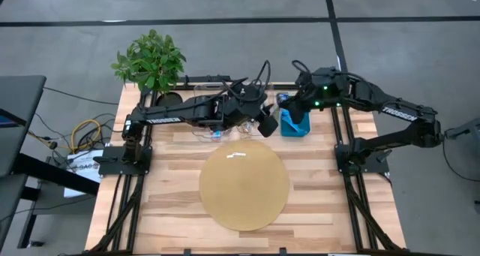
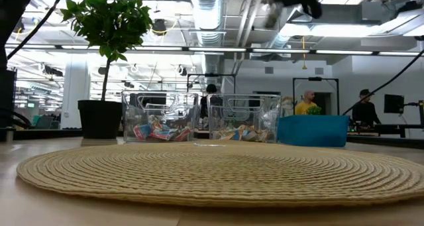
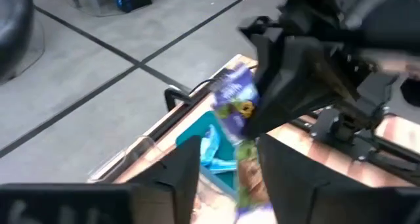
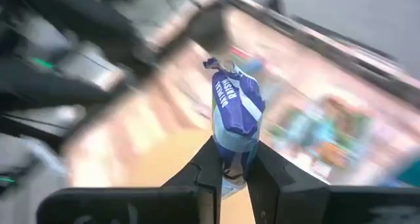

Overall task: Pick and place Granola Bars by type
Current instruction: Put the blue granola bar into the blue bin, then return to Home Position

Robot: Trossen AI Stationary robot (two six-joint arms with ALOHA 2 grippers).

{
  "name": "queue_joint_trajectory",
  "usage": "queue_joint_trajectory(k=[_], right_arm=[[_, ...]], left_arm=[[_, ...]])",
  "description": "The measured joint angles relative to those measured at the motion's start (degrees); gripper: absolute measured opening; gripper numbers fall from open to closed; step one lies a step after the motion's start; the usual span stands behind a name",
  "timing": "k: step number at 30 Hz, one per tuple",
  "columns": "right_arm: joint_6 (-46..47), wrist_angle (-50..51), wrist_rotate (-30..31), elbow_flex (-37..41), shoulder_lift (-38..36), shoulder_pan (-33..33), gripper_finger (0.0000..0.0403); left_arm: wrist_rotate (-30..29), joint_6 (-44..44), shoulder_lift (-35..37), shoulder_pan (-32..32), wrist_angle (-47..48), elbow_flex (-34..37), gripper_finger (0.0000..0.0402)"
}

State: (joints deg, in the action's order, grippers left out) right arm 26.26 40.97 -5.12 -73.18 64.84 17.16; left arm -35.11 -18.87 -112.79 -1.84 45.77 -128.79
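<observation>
A: Where is the right end effector (image 4: 230,163)?
B: Above the teal tray (image 1: 294,126) at the desk's (image 1: 315,196) far edge, its fingers clamped on a blue granola bar (image 4: 235,106) standing up between them.

A: And the left end effector (image 3: 226,184)?
B: Just beside it, fingers apart around the same wrapped bar (image 3: 244,159). More bars (image 2: 158,129) lie in the clear bins (image 2: 158,116).
</observation>
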Motion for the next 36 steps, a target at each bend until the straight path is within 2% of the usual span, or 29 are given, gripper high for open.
queue_joint_trajectory(k=[4, 8, 16, 20, 24, 30, 36], right_arm=[[-4.51, 9.95, 8.17, -0.01, 0.13, 2.72, 0.0034], [-7.63, 13.77, 16.57, -0.01, 0.11, 6.92, 0.0040], [-8.94, 14.44, 20.23, -0.01, 0.09, 13.86, 0.0039], [-9.79, 15.38, 20.21, -0.01, 0.09, 15.00, 0.0056], [-11.43, 17.53, 20.18, -0.03, 0.09, 15.25, 0.0087], [-11.76, 18.21, 20.03, -0.03, 0.09, 15.20, 0.0157], [-12.02, 18.37, 18.25, -0.05, 0.09, 14.77, 0.0214]], left_arm=[[0.13, 0.68, -0.01, 0.27, 0.79, 0.00, 0.0181], [0.34, 0.70, -0.01, 0.02, 0.88, 0.00, 0.0191], [3.25, 0.24, -0.01, -0.03, 1.01, 0.00, 0.0193], [5.47, 0.19, -0.01, -0.03, 1.03, 0.00, 0.0193], [6.16, -0.09, -0.01, -0.03, 1.03, 0.00, 0.0193], [6.36, -0.18, -0.01, -0.03, 1.04, 0.00, 0.0191], [7.88, 0.61, -0.01, -0.03, 1.15, 0.00, 0.0170]])
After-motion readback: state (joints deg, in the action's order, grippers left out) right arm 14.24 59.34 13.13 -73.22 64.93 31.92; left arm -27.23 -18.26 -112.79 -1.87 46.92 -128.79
